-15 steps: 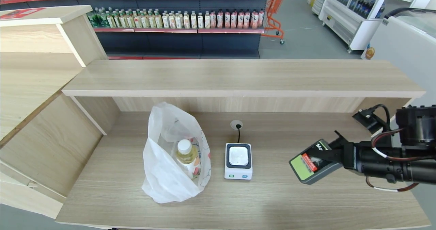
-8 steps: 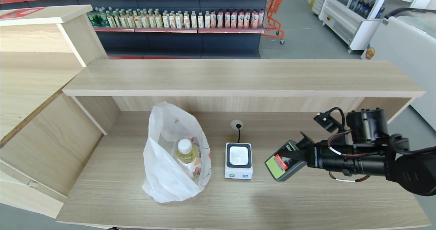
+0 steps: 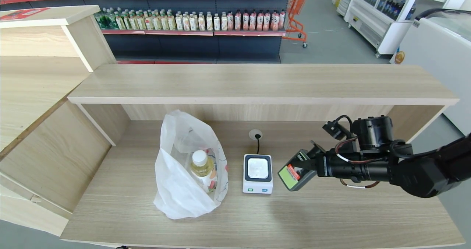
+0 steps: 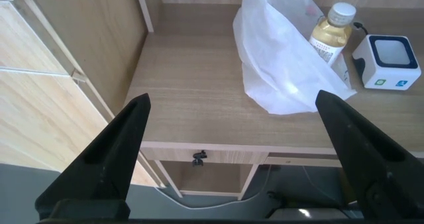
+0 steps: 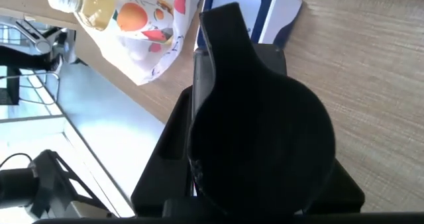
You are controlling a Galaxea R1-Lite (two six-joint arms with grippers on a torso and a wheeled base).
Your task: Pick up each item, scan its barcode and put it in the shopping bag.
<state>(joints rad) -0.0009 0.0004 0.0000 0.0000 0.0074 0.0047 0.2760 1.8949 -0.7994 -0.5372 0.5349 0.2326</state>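
Box (image 3: 296,175) (green-and-red label) gripped, near scanner (image 3: 257,173)

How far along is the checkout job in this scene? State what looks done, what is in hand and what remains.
Done: one bottle stands inside the shopping bag. In hand: the right gripper holds a green-faced box just beside the scanner, not over its window. Left: scan that box, then bag it.
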